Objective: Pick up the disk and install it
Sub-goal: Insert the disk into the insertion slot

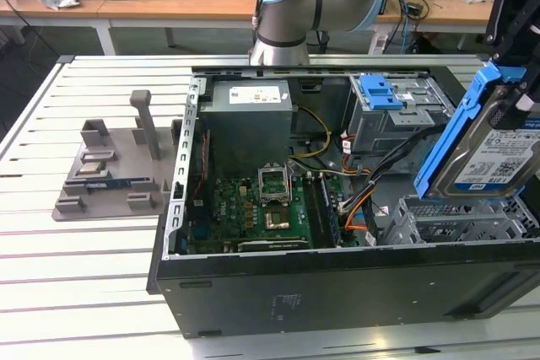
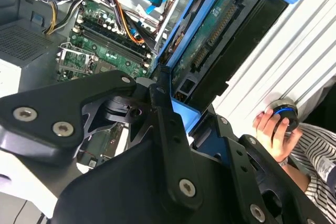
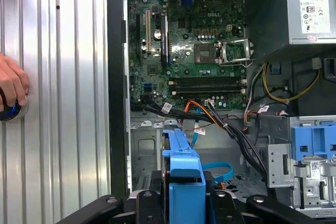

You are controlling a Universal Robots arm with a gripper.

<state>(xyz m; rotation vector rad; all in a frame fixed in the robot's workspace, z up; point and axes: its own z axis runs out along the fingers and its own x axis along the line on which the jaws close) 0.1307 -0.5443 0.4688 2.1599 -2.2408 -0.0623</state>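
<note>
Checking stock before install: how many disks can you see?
1: the disk, held by the gripper over the open case at the exterior view's right. The grey cage may hide more.

**Disk** (image 1: 496, 158): a rectangular silver hard drive, hand-sized, wearing a white-and-blue label on its broad face and blue plastic rails (image 1: 451, 137) along its long edges.

**State:** it is being held aloft, touching no surface.

**Pose:** it is tilting steeply, standing nearly on end, with the label facing the exterior view.

**Place:** it is hanging at the exterior view's right end of the case, its lower end hovering just above the grey cage (image 1: 447, 227).

In the second wrist view the disk (image 2: 210, 35) is showing its underside, a green circuit board with a connector row. In the first wrist view the disk (image 3: 185, 179) is showing end-on, presenting its blue bracket.
</note>
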